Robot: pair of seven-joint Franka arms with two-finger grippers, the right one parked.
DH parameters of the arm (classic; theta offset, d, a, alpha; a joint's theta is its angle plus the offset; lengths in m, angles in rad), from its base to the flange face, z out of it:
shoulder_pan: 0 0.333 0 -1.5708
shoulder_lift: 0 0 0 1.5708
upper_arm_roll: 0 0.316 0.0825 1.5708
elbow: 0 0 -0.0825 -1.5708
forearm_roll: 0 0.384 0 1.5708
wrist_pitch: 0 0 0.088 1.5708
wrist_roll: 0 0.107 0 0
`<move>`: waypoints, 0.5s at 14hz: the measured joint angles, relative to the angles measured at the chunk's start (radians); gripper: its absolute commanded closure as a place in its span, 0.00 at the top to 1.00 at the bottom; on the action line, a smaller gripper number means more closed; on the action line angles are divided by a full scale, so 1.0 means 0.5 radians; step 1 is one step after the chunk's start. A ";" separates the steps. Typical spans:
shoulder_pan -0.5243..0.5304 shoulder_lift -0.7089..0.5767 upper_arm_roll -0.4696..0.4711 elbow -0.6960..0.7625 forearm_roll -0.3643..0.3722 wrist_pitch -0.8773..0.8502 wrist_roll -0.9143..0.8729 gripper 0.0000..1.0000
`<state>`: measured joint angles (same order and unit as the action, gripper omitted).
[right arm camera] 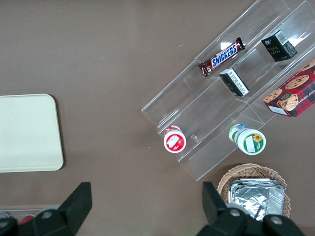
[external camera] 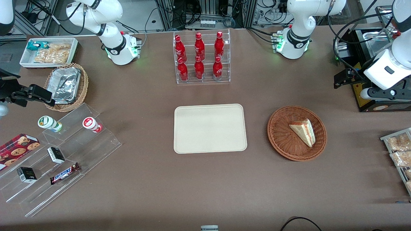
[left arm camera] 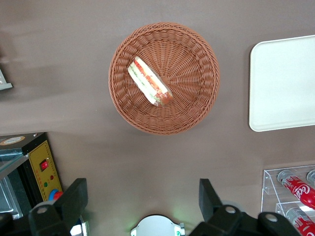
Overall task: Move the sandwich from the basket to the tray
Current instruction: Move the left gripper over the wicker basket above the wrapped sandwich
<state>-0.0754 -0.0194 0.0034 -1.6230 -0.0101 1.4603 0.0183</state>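
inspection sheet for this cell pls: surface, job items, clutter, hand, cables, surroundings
Surface: brown table, no spills seen.
Job items: sandwich lies in the basket; tray beside it is bare.
Clutter: bottle rack farther from the front camera than the tray; acrylic steps with a Snickers, cookie box and cups, a tan basket of foil containers and a white snack bin toward the parked arm's end.
Hand: left hand open, raised above the table, apart from the basket, holding nothing.
Cables: black cable at the table's near edge.
Surroundings: black appliance and snack packs toward the working arm's end.
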 measured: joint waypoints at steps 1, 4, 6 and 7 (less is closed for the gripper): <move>-0.001 0.000 0.000 0.001 0.000 0.000 -0.001 1.00; -0.004 0.007 0.000 0.001 0.000 -0.001 -0.049 1.00; -0.004 0.034 -0.001 -0.012 0.000 -0.005 -0.078 1.00; -0.004 0.053 0.000 -0.037 0.000 -0.005 -0.086 1.00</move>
<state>-0.0774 0.0071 0.0032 -1.6413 -0.0102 1.4578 -0.0248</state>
